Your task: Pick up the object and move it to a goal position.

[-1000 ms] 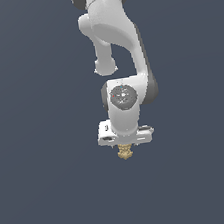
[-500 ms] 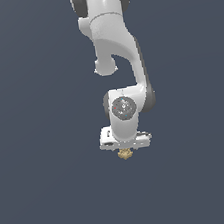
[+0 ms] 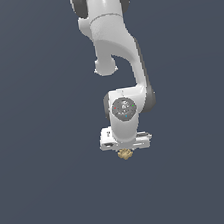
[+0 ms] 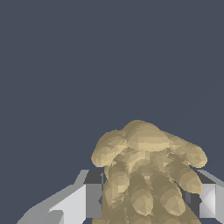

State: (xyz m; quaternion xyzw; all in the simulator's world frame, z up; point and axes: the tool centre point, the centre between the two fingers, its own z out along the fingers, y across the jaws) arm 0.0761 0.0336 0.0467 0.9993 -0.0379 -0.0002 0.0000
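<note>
The object (image 3: pixel 125 154) is a small tan-gold lumpy figurine. In the exterior view it sits just under the white hand of my arm, at the picture's middle, resting on the dark surface. My gripper (image 3: pixel 125 152) is shut on it. In the wrist view the object (image 4: pixel 146 173) fills the space between my two fingers (image 4: pixel 85 201), which press on it from both sides. The gripper (image 4: pixel 146 202) is partly covered by the object there.
The flat dark grey-blue surface (image 3: pixel 45 194) spreads all around in both views. No other objects or edges show.
The arm has lowered the gripper to the object in the exterior view. The fingers have just closed on the object.
</note>
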